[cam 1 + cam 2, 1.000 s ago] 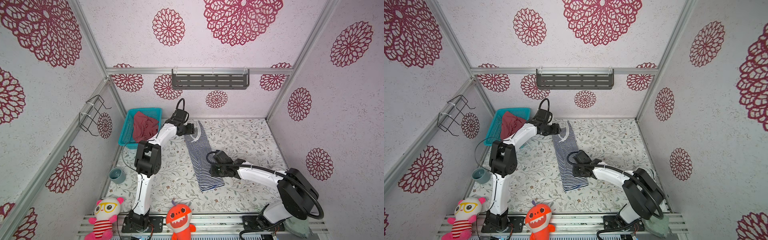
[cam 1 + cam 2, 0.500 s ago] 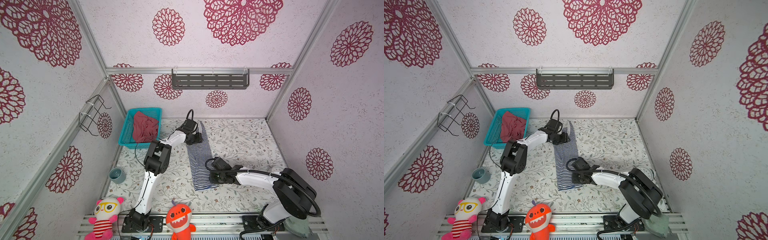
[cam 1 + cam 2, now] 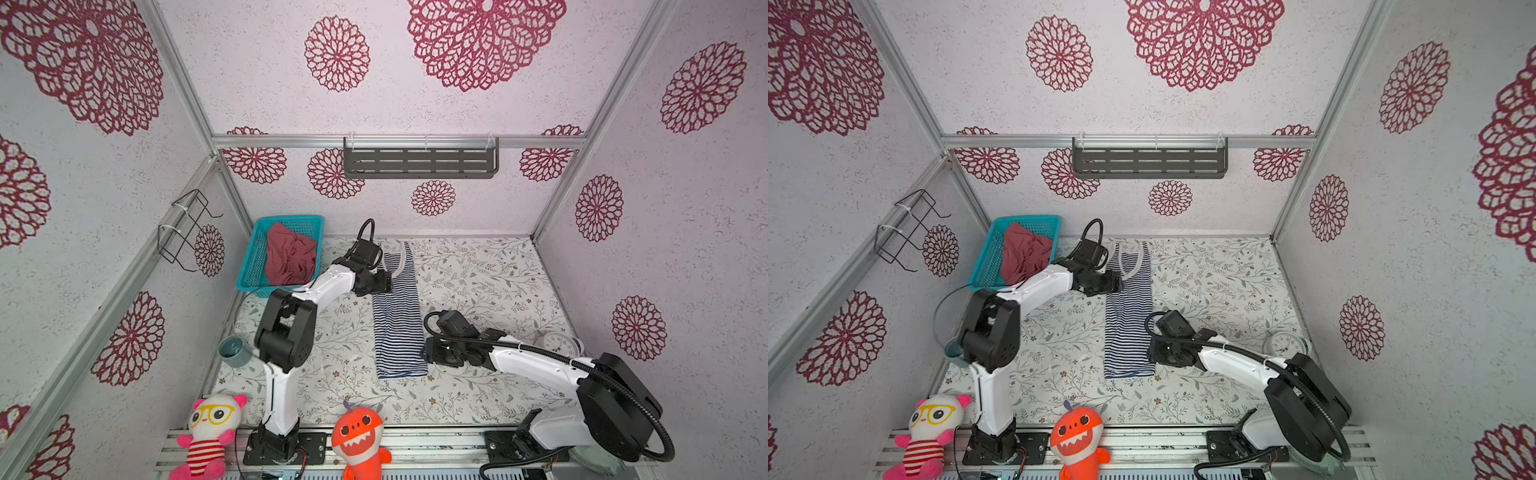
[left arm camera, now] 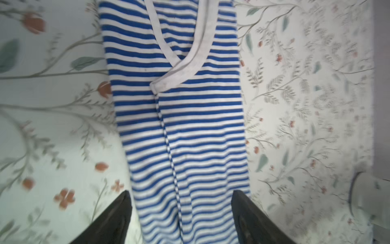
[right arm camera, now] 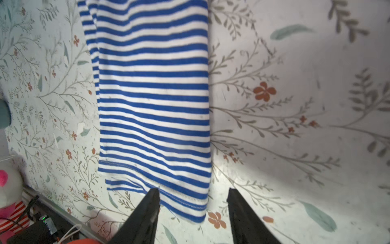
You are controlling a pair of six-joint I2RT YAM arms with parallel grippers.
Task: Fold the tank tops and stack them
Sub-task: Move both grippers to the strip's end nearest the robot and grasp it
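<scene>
We find no brand or label on either garment. The only writing is the dial of the small white clock (image 3: 559,345) at the right edge of the bench (image 3: 478,282), and it is too small for us to read.

The striped tank top (image 3: 397,324) lies flat on the bench near its middle, folded lengthwise into a long narrow strip. Its neckline is toward the back wall and its hem toward the front rail. The left wrist view shows thin navy and white stripes (image 4: 179,126), white binding that meets in a V at the neck, and a folded edge running down the middle below it. In the right wrist view the stitched hem (image 5: 154,95) has a lower layer showing just past it at one corner.

The rose-red tank top (image 3: 291,259) sits crumpled in the teal basket (image 3: 253,262) at the back left corner, well apart from the striped one.

The left pincer (image 4: 180,192) is over the neck end of the strip, with its jaws spread about as wide as the strip and gripping nothing. The right pincer (image 5: 193,190) is at the hem corner with its jaws apart. One fingertip is over the hem and one is over bare bench, and no cloth is pinched.
</scene>
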